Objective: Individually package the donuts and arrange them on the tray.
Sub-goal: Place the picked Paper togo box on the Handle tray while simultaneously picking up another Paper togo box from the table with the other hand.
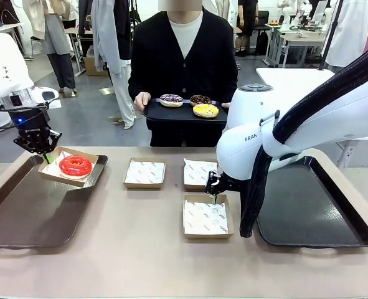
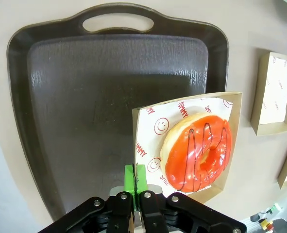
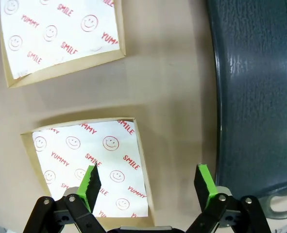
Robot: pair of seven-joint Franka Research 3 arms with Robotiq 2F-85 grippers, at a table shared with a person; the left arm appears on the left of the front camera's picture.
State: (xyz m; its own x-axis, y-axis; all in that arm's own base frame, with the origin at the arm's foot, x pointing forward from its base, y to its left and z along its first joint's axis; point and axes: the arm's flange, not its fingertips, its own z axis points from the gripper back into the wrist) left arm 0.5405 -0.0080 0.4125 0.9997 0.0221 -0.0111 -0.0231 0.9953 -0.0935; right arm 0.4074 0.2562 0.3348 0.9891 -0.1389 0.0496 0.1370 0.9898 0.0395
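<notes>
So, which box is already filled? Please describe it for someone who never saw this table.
Find the dark tray on the robot's left side. At its far right corner the left hand pinches one cardboard box. Only this box holds a red donut; its three neighbours are empty.

Qty: 4 donuts [image 1: 76, 165], 4 cardbd boxes [image 1: 144, 173], 3 dark trays [image 1: 22, 212], 1 person [image 1: 184, 56].

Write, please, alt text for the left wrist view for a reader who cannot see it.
The left end effector is shut on the edge of a paper-lined cardboard box holding a glossy red donut, the box overlapping a dark tray at its edge. Two more boxes lie farther off on the tan table.
</notes>
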